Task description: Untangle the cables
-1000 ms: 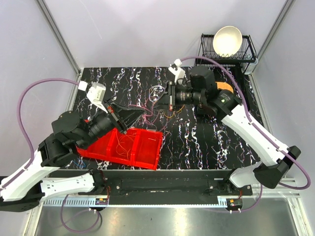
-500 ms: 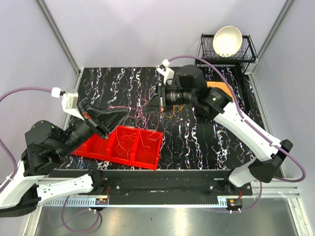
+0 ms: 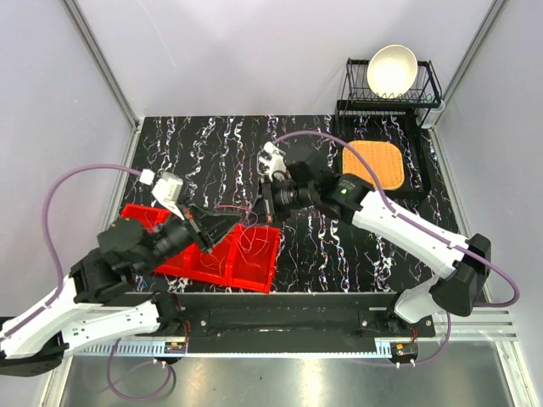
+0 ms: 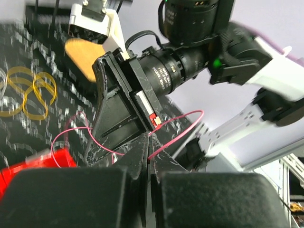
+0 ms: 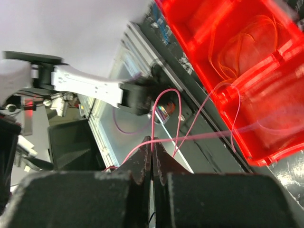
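A thin pink cable [image 4: 199,112] runs between my two grippers above the table. My left gripper [image 3: 231,220] is shut on one part of it, seen pinched at the tips [image 4: 149,135] in the left wrist view. Facing it closely, my right gripper [image 3: 259,203] is shut on another strand of the pink cable [image 5: 152,118], fingertips together [image 5: 152,140]. Thin orange loops [image 5: 242,47] lie in the red bin [image 3: 263,270] under both grippers. Yellow loops [image 4: 28,92] rest on the black marbled table, blurred.
The red bin has three compartments and sits at the table's near left. An orange mat [image 3: 373,164] lies at the back right, in front of a black dish rack [image 3: 428,85] holding a white bowl [image 3: 392,69]. Purple hoses arc from both arms.
The right gripper has moved left and nearer, uncovering the orange mat. The left gripper has come down lower over the bin. Both stay shut on the pink cable.
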